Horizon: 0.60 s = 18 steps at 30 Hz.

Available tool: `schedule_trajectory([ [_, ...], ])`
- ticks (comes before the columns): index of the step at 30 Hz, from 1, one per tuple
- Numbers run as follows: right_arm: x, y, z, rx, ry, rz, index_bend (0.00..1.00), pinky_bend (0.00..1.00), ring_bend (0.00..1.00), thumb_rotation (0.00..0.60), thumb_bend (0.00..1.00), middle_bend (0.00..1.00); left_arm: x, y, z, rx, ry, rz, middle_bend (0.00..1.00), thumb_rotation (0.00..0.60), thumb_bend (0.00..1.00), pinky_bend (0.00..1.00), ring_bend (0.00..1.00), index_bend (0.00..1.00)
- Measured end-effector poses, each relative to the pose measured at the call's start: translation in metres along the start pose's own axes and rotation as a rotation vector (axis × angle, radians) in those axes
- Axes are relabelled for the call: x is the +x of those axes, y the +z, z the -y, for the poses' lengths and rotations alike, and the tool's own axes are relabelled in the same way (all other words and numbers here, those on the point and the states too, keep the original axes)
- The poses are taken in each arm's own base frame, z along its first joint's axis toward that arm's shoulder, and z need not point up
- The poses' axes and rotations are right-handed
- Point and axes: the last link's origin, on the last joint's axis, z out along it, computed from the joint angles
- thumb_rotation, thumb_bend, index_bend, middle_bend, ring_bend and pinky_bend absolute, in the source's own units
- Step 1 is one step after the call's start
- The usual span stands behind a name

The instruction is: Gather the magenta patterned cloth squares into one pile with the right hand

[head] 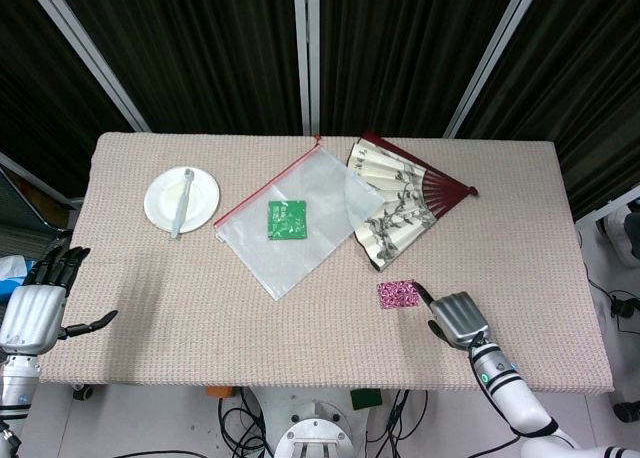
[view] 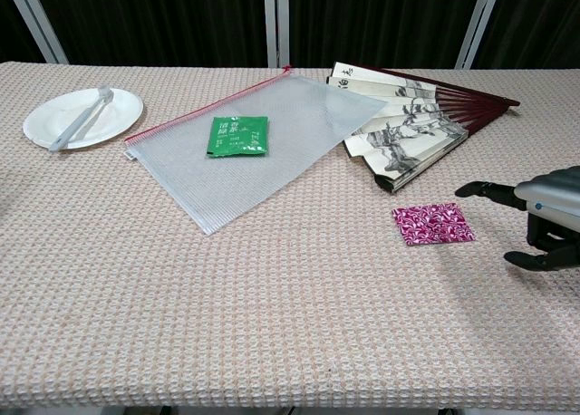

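Currently, one magenta cloth (view: 433, 224) lies flat on the mat (view: 272, 306), just in front of the fan (view: 408, 130). Right hand (head: 458, 318) rests just beside the cloth on its right, fingers partly curled and holding nothing; one finger extends toward the cloth without touching it. Left hand (head: 35, 303) sits at the mat's left edge, fingers apart, empty. Zip bag (head: 290, 218) with a green packet (head: 287, 220) lies mid-table; plate (head: 182, 198) at far left.
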Motion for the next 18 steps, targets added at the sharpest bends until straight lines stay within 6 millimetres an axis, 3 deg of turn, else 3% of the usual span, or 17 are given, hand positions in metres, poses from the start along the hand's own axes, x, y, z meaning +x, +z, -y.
schedule_trajectory([
  [18,0.0,0.017,0.018,0.073,0.08,0.104,0.0,0.91,0.97,0.6,1.0,1.0,0.0,0.0,0.001,0.004,-0.001,0.004,0.11,0.271,0.07,0.18,0.06,0.09],
])
